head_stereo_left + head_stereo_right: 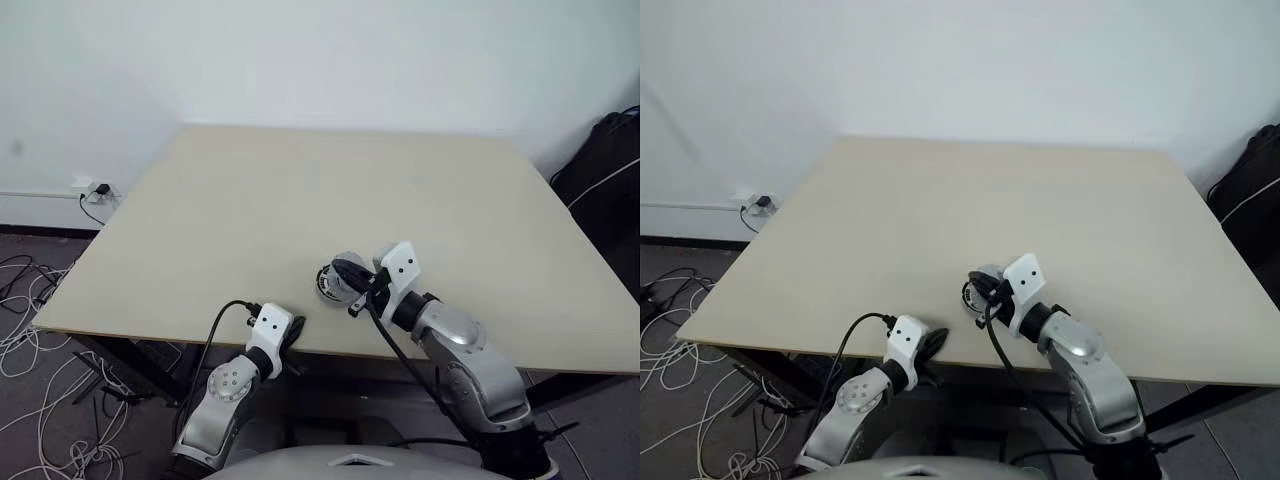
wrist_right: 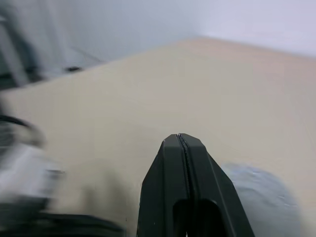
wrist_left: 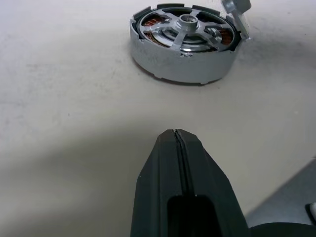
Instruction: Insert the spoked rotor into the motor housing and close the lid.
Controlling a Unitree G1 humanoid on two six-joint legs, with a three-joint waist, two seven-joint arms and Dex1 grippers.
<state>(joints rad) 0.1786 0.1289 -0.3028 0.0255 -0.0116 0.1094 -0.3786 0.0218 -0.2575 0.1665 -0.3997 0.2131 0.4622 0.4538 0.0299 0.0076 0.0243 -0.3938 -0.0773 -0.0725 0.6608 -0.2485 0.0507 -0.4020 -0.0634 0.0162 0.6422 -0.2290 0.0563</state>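
The motor housing [image 3: 183,59] is a round silver-walled part lying on the beige table [image 1: 300,190] near its front edge, also seen as the motor housing [image 1: 328,283]. The spoked rotor [image 3: 186,27] lies in its top, and copper windings show between the spokes. A thin silver-grey piece [image 3: 238,19] stands tilted at the housing's rim; I cannot tell whether it is the lid. My right gripper [image 1: 347,272] hovers shut and empty just above the housing, with its fingertips [image 2: 178,140] pressed together. My left gripper [image 3: 175,134] is shut and empty, low at the table's front edge, a short way from the housing.
Most of the table stretches bare beyond the housing. Loose cables [image 1: 25,330] lie on the floor to the left, below a wall socket [image 1: 95,189]. A black bag [image 1: 605,170] stands off the table's right side.
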